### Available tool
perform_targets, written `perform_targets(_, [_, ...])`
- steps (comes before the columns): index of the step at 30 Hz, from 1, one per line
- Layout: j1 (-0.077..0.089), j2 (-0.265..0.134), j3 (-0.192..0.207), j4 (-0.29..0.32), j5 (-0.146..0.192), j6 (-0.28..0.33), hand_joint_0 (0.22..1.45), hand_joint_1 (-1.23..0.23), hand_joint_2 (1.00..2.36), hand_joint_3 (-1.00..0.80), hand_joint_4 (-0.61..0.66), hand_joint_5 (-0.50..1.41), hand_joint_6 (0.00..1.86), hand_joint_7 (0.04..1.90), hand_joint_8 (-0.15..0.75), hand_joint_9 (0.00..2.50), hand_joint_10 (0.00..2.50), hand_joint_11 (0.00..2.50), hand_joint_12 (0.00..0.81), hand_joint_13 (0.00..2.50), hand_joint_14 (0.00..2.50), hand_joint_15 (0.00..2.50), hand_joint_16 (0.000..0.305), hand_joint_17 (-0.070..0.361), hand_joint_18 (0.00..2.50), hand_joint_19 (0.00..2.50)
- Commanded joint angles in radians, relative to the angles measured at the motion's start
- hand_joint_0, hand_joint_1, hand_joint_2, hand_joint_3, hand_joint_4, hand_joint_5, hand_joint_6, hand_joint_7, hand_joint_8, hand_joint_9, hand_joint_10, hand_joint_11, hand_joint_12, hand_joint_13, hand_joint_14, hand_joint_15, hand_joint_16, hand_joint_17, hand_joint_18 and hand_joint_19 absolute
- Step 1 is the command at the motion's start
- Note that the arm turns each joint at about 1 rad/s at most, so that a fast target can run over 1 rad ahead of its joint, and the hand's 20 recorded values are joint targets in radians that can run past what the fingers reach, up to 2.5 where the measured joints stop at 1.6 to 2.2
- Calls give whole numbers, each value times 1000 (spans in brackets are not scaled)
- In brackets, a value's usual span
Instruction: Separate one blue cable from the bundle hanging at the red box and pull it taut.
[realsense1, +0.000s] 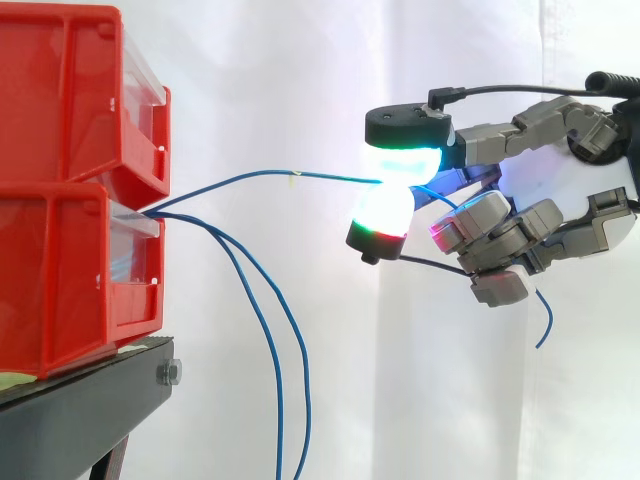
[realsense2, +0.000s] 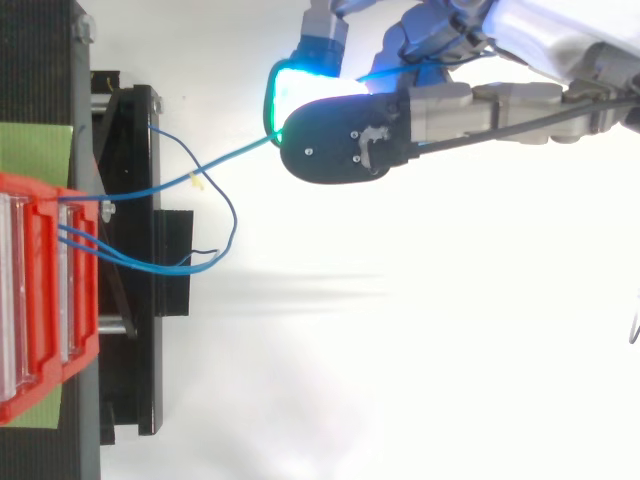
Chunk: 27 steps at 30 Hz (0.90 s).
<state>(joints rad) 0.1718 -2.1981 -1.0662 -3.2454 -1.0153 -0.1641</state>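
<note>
The hand (realsense1: 500, 225) pinches one blue cable (realsense1: 250, 177) between its glowing fingertips (realsense1: 385, 212), well apart from the red box (realsense1: 60, 290) at the stand's (realsense1: 80, 410) edge. The cable runs from the box's front to the hand with a small bend. Pull slowly away from the box, holding tight, so the other cables (realsense1: 272, 335) hang free.

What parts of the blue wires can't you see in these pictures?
Side view: the two loose cables run off the bottom edge, so their ends are cut off.
Side view: where all the cables start is hidden inside the stack of red boxes.
Side view: the exact spot where the hand pinches the held cable is washed out by its glowing fingertips.
</note>
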Motion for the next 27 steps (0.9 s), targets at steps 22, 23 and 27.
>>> perform_targets(22, [0,0,-1,1,0,0,672,-716,1000,-500,-22,-221,925,989,224,916,768,1511,298,969,1642,1398,39,88,957,1298])
perform_targets(23, [0,0,0,-1,0,0,654,-711,1000,-500,-7,-222,925,988,227,914,760,1521,299,965,1650,1393,39,88,952,1298])
perform_targets(27, [0,0,0,-1,-2,0,534,-730,1000,-500,24,-222,920,968,246,898,827,1459,324,956,1724,1318,43,97,957,1279])
